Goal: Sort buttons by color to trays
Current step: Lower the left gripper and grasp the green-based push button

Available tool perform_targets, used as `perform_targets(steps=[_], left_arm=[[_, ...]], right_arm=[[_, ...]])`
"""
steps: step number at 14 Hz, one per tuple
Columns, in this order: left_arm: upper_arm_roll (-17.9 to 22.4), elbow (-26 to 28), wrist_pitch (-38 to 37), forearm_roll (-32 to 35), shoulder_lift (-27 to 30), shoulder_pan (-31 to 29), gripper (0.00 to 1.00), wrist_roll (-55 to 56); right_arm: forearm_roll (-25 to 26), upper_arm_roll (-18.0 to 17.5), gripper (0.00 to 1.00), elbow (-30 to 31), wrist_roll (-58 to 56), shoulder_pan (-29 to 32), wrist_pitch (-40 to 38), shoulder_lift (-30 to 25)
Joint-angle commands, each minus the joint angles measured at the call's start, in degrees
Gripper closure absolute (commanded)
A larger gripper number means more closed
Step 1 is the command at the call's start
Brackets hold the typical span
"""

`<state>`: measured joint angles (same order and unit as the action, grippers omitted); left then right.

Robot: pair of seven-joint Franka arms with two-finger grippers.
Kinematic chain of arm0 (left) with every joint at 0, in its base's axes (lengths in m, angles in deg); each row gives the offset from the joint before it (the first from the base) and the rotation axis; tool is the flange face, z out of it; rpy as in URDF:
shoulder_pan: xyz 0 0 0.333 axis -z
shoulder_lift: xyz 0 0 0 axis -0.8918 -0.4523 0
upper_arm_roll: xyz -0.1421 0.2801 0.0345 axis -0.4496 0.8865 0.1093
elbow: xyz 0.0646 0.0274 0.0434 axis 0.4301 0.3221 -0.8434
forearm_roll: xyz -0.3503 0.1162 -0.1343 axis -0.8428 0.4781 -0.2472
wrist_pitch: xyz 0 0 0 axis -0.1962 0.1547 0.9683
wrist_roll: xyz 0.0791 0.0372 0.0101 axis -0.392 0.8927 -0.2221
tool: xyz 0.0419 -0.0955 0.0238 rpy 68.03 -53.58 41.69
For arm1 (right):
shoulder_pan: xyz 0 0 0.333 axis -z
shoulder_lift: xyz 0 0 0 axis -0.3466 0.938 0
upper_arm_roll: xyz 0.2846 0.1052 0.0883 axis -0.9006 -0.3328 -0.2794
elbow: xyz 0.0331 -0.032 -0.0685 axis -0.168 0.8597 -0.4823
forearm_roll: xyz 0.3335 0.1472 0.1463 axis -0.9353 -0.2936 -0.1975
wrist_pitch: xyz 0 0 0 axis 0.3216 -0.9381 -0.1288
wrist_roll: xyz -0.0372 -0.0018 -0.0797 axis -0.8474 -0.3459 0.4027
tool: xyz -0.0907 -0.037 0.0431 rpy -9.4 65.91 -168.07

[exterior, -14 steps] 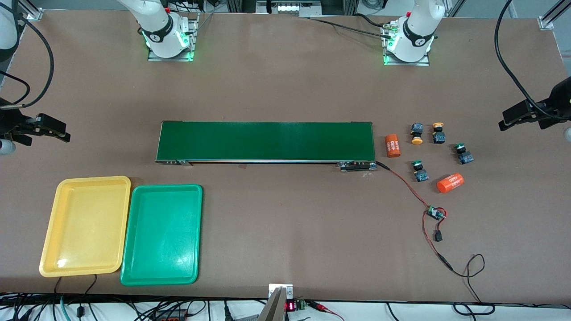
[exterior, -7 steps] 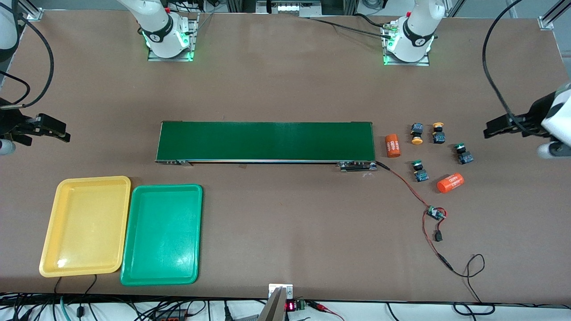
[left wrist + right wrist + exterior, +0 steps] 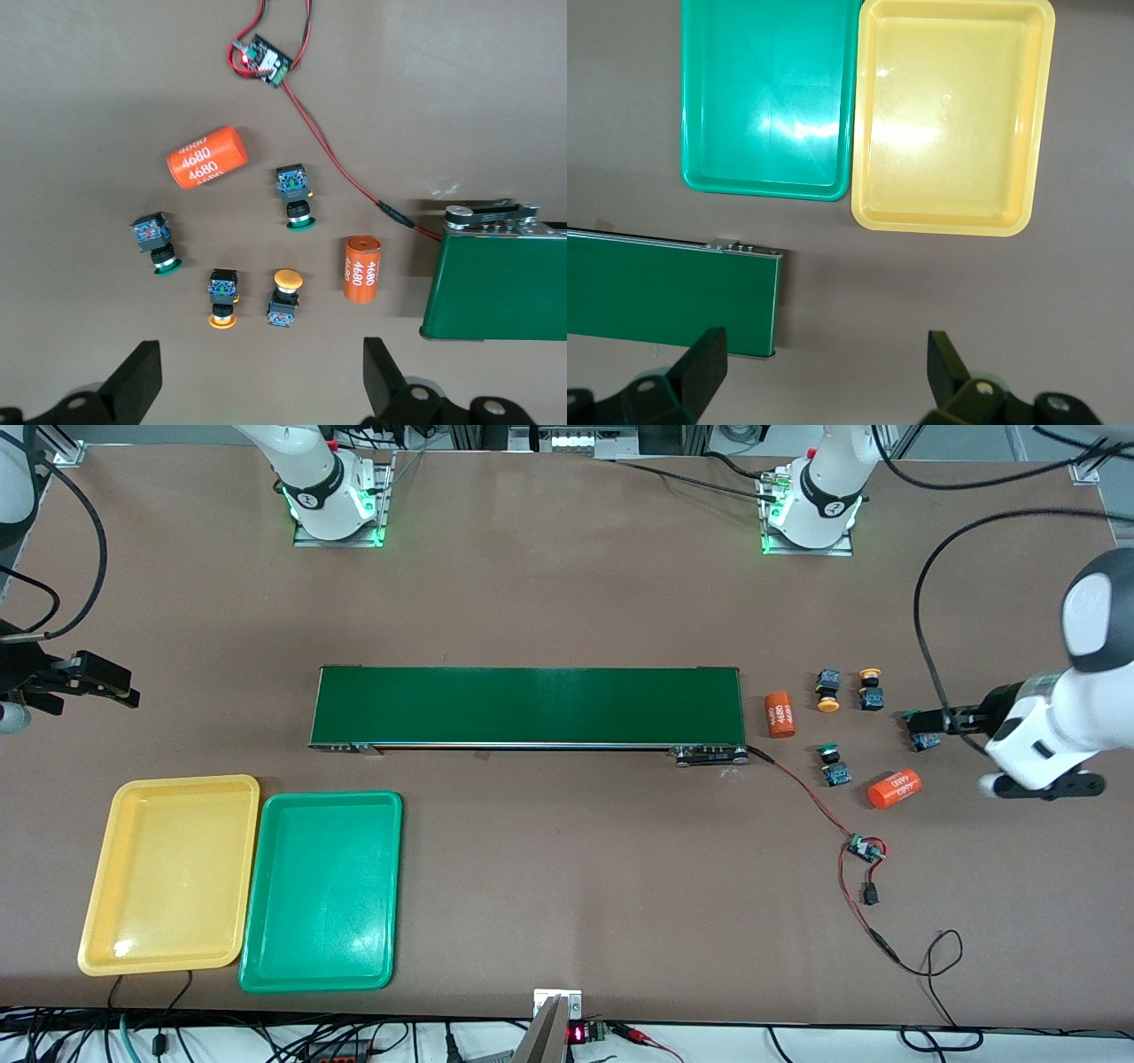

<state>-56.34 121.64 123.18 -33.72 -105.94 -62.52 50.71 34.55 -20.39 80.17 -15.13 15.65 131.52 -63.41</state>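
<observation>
- Four buttons lay loose on the brown matte table toward the left arm's end, each a dark block body with a round cap: two yellow buttons (image 3: 827, 691) (image 3: 870, 689) farthest from the front camera, one green button (image 3: 832, 763) nearer it, another green button (image 3: 921, 732) partly under the left gripper.
- The left gripper (image 3: 921, 717) hung over that green button, its black fingers (image 3: 137, 382) spread wide and holding nothing.
- The right gripper (image 3: 111, 682) waited above bare table at the right arm's end, fingers (image 3: 700, 365) likewise apart and empty.
- Two glossy plastic trays with rounded corners sat side by side, touching or nearly so, nearer the camera than the belt: the yellow tray (image 3: 102, 921) and the green tray (image 3: 266, 957), both holding nothing.
- A long, flat, dark green belt (image 3: 527, 705) in a metal frame crossed mid-table.
- Two orange cylinders (image 3: 780, 715) (image 3: 894, 788) with white print lay among the buttons.
- A tiny circuit board (image 3: 864, 849) trailed red-black wires (image 3: 802, 784) from the belt's end.
</observation>
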Motion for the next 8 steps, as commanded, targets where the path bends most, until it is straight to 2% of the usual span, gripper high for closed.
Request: perform_targets(steps=[1, 5, 8], left_arm=[[-0.04, -0.69, -0.83, 1.09, -3.88, 1.78, 0.00, 1.06], [-0.21, -0.25, 0.83, 0.39, -9.51, 2.93, 0.00, 5.46], [-0.48, 1.85, 6.53, -0.57, -12.23, 2.05, 0.00, 5.29]], right_arm=[[-0.78, -0.28, 0.00, 0.30, -0.21, 0.32, 0.34, -0.26], [-0.78, -0.19, 0.00, 0.30, -0.21, 0.24, 0.34, -0.26], [-0.69, -0.19, 0.00, 0.30, -0.91, 0.41, 0.26, -0.26]])
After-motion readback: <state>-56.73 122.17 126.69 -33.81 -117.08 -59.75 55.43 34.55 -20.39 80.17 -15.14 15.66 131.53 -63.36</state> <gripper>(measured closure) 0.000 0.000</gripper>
